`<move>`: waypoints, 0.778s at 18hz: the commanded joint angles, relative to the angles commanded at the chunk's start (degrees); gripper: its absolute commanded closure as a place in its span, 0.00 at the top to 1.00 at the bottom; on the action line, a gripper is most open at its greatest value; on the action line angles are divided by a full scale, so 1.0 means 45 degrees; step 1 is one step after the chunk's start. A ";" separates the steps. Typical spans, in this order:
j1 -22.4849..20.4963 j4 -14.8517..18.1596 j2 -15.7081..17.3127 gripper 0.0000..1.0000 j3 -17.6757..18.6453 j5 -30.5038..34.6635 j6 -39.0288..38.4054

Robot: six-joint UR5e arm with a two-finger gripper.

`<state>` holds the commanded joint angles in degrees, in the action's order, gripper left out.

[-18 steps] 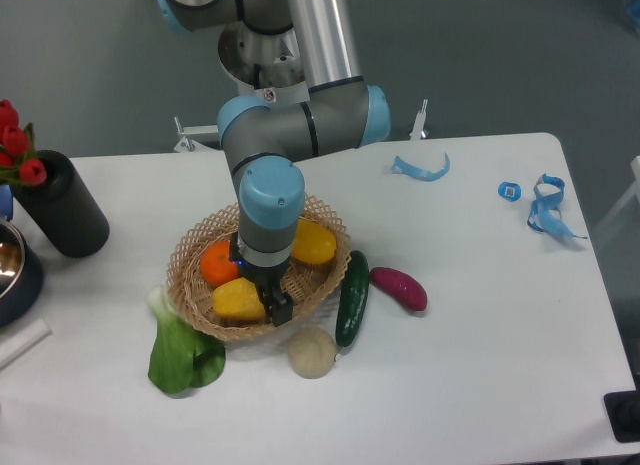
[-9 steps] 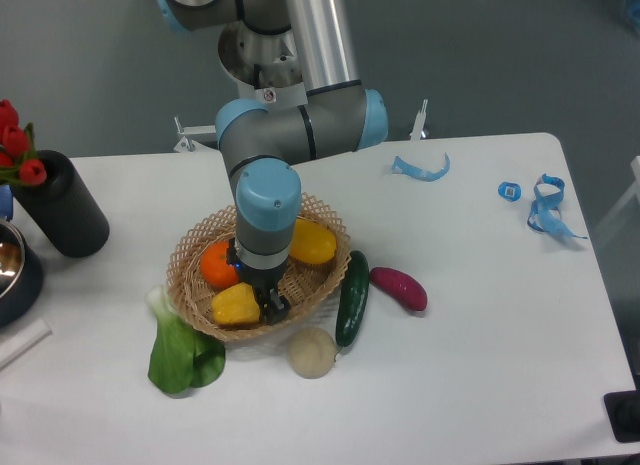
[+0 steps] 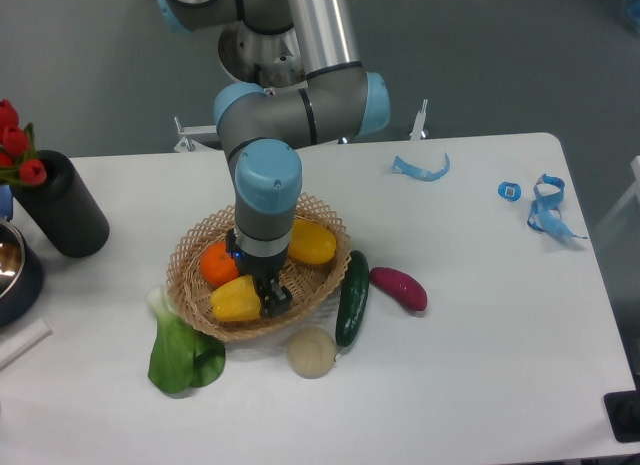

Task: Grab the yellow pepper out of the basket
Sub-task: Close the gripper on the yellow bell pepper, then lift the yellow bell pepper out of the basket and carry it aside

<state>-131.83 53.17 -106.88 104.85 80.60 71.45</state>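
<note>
Standing at the far left are a black cylindrical vase and, nearer the front, a green leafy bok choy. Just right, the round tan wicker basket holds an orange and the blocky yellow pepper. The black two-finger gripper seems clamped on the pepper's right side, though the fingers are poorly seen. Beyond lie a dark green cucumber and purple eggplant.
</note>
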 joint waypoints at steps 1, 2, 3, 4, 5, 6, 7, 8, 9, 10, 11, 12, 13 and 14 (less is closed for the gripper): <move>-0.0136 0.0079 0.0195 0.54 0.0000 0.0000 0.0000; -0.0273 0.0099 0.0351 0.54 0.0000 0.0000 0.0000; -0.0448 0.0099 0.0546 0.54 0.0000 0.0000 0.0000; -0.0701 0.0099 0.0645 0.54 0.0000 0.0000 0.0000; -0.0975 0.0099 0.0743 0.54 0.0000 0.0000 0.0000; -0.1364 0.0099 0.0763 0.54 0.0000 0.0000 0.0039; -0.1774 0.0099 0.0782 0.54 0.0000 0.0000 0.0117; -0.2087 0.0099 0.0802 0.54 -0.0020 0.0000 0.0117; -0.2400 0.0099 0.0841 0.54 -0.0116 0.0019 0.0137; -0.2770 0.0099 0.0899 0.54 -0.0233 0.0039 0.0137; -0.3180 0.0118 0.0900 0.54 -0.0331 0.0039 0.0137; -0.3513 0.0099 0.0900 0.54 -0.0390 0.0000 0.0137; -0.3787 0.0099 0.0900 0.54 -0.0429 0.0019 0.0156; -0.4061 0.0099 0.0900 0.54 -0.0507 0.0020 0.0156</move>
<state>-150.10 53.61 -102.83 102.57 80.68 72.16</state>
